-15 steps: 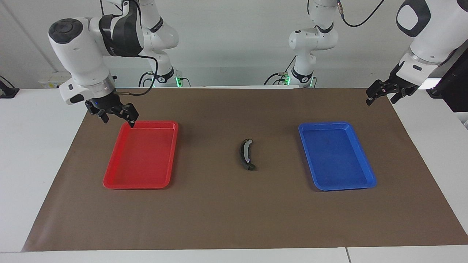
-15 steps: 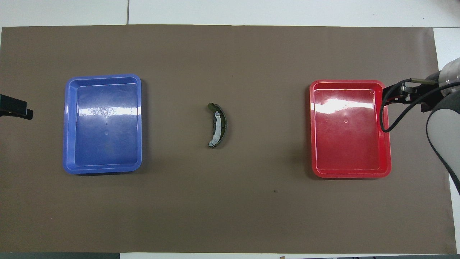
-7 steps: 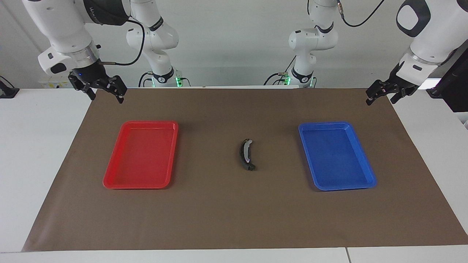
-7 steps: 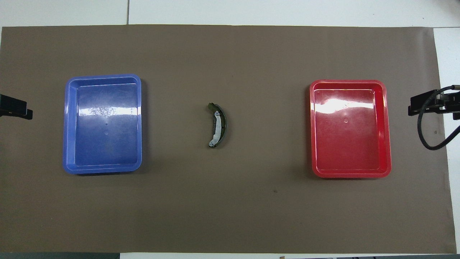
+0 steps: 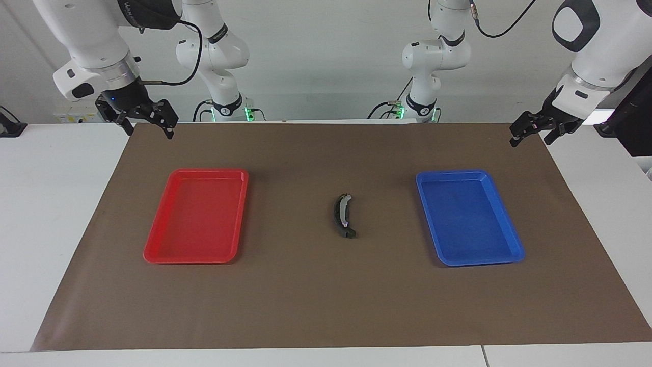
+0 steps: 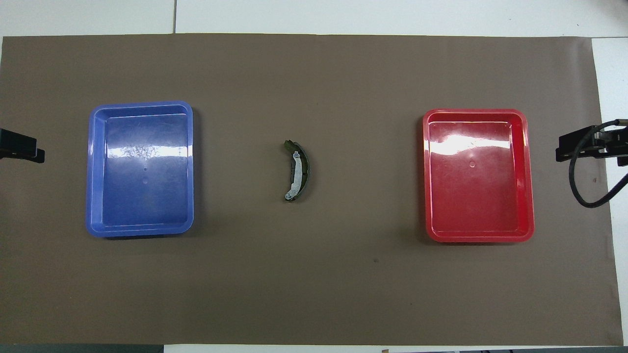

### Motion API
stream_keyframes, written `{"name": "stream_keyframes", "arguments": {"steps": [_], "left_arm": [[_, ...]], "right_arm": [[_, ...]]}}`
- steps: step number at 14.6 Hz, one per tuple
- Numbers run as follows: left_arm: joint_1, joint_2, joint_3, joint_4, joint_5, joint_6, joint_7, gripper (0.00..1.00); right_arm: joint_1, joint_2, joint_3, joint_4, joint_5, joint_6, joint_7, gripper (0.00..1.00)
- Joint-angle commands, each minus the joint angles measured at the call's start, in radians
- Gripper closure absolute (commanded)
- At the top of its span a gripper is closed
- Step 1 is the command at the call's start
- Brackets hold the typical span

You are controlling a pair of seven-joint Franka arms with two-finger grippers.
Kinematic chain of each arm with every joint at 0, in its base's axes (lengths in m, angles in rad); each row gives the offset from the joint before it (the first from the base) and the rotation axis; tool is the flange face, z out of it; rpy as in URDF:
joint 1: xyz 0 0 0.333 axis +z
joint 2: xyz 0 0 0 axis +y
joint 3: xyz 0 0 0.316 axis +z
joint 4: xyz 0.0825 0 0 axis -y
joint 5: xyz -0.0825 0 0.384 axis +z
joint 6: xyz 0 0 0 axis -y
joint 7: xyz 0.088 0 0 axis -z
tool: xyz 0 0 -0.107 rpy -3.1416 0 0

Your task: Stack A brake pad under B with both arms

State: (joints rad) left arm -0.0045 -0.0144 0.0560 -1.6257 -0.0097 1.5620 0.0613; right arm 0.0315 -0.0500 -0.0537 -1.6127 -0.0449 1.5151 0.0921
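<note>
Both grippers hang in the air at the bench's ends, holding nothing. Right gripper (image 5: 147, 124) is over the mat's edge at the right arm's end, above the strip of mat beyond the red tray's outer side; its black fingers (image 5: 169, 127) stand spread wide apart. In the overhead view only its tips show at the frame's edge, with a black cable (image 6: 584, 189) looping below them. Left gripper (image 5: 532, 133) is over the mat's edge at the left arm's end, up off the surface, beyond the blue tray's outer side; its fingers also look parted, though less plainly. B (image 5: 343, 215), the long crescent piece with the pale strip along its curve, lies on the brown mat (image 5: 305, 306) in the middle of the bench, between the two trays and well apart from both, its length running toward and away from the robots. From overhead the silvery strip (image 6: 296, 175) faces the blue tray and the dark curved back bulges toward the red one. I cannot tell whether A lies beneath it; no separate short pad shows on the mat or in either tray. Two smaller white arms (image 5: 425, 61) with green-lit bases stand at the bench's edge by the robots.
</note>
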Motion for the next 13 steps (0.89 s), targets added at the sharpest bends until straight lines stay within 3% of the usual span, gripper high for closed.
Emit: {"name": "stream_keyframes", "arguments": {"steps": [1, 13], "left_arm": [[0.006, -0.015, -0.002, -0.006, 0.014, -0.013, 0.003, 0.01], [0.006, -0.015, -0.002, -0.006, 0.014, -0.013, 0.003, 0.01]], "right_arm": [[-0.016, -0.001, 0.005, 0.010, 0.010, 0.000, -0.044, 0.00], [-0.008, 0.001, 0.006, 0.017, 0.023, -0.018, -0.075, 0.00]]}}
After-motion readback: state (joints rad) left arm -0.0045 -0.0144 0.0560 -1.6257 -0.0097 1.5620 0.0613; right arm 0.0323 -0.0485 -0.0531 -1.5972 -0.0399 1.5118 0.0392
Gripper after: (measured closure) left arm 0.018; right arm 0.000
